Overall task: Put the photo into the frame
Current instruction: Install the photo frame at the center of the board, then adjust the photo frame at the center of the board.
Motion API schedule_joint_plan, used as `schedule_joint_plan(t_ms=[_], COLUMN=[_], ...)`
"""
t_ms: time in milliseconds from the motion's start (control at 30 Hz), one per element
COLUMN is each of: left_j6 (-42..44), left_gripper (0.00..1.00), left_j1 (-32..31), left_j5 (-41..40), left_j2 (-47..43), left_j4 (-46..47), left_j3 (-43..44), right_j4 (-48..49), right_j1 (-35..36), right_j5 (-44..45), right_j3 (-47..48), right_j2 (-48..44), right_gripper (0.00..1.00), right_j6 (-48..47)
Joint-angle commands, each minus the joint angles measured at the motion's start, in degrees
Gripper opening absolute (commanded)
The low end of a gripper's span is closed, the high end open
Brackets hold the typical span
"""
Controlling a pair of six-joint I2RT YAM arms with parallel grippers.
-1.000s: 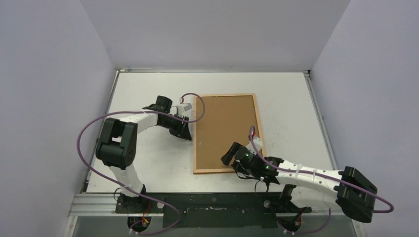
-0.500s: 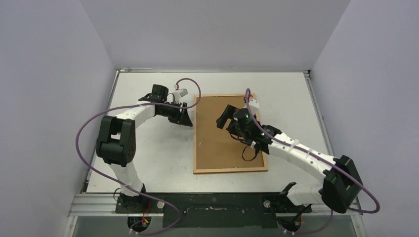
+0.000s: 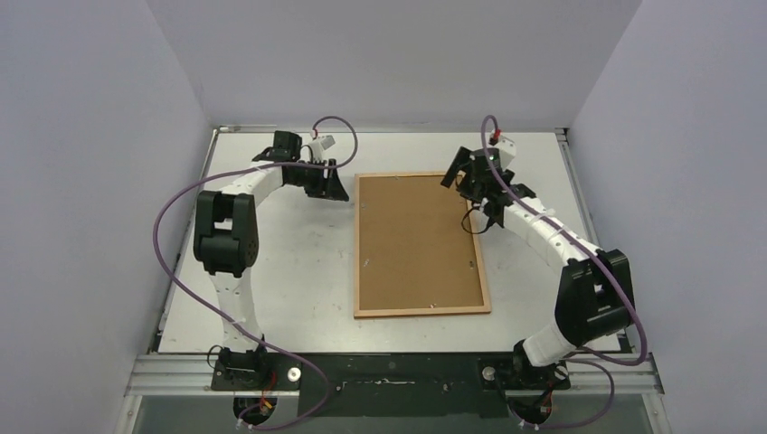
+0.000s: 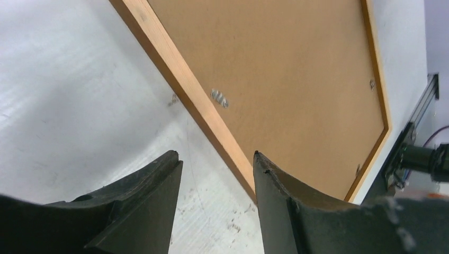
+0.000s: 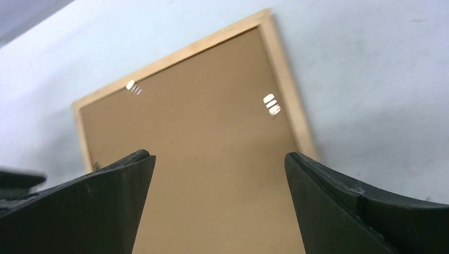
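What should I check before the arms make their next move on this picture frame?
1. Left gripper open and empty: ok.
2. Right gripper open and empty: ok.
3. Frame lying flat, back up, neither gripper touching it: ok.
4. Backing sheet seated inside the frame: ok.
5. Photo inside the frame: cannot tell, no print in view.
6. Metal tabs turned over the backing: cannot tell.

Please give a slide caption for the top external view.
Left gripper and right gripper, open and empty, at the far corners of the back-up frame.
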Motion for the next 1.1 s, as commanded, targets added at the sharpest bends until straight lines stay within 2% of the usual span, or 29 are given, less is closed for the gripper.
schedule_joint_plan(t_ms=[0,167,333,500,700,1067], left_j6=[10.66,23.15,30.34,30.20,30.63,30.94], left_gripper=[0.50,0.49,0.47,0.44,0.43,0.43], left_j1=[-0.46,-1.21,-3.42,-5.47,-8.66,-12.23], left_j5=[4.65,5.82,1.67,0.34,-0.06,2.94], left_j2=[-4.02,-9.78,-12.10,-13.00,-13.76,-14.29], left_j4=[-4.48,-9.18,-10.93,-7.74,-6.44,-11.78], left_j3=[-6.75,-15.69,-20.89,-24.96,-28.01,-26.71], right_j4=[4.53,5.80,9.47,11.56,11.76,4.41], right_j1=[-9.68,-12.96,-13.73,-13.06,-9.84,0.35], right_j5=[-7.28,-14.59,-20.02,-25.16,-26.85,-30.91], right_j3=[0.28,6.56,9.98,14.99,22.61,48.22], right_j2=[5.31,16.34,23.51,29.43,35.37,52.09], right_gripper=[0.95,0.90,0.90,0.90,0.90,0.90], right_j6=[-2.17,-1.35,1.37,3.81,5.21,5.60])
